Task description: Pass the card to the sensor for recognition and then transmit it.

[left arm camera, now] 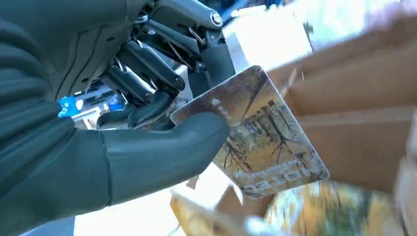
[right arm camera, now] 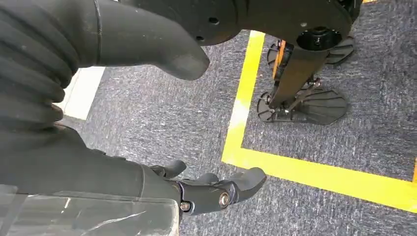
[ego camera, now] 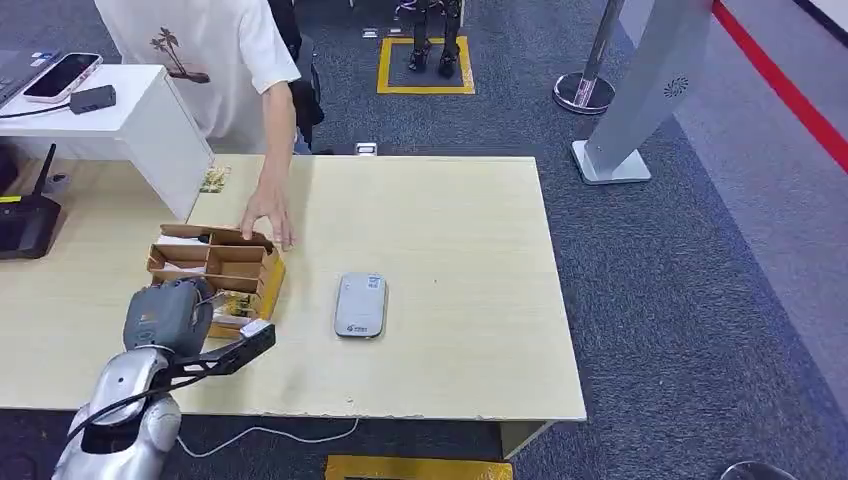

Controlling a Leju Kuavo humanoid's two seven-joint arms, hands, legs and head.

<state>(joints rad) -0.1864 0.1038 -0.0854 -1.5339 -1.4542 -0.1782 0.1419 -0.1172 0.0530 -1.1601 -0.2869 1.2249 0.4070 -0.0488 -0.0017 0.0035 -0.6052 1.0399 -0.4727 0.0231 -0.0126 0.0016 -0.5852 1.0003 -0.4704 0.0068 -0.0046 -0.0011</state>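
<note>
Left robot hand pinches the card by one corner, thumb on its printed face, dark fingers behind.

The card looks thin, stiff, light and glossy, so it may slip; an edge pinch suits it. It juts beyond the hand, over the cardboard box near the counter front-left corner, left of the sensor. Right robot hand holds nothing, fingers loosely curled over the floor.
</note>
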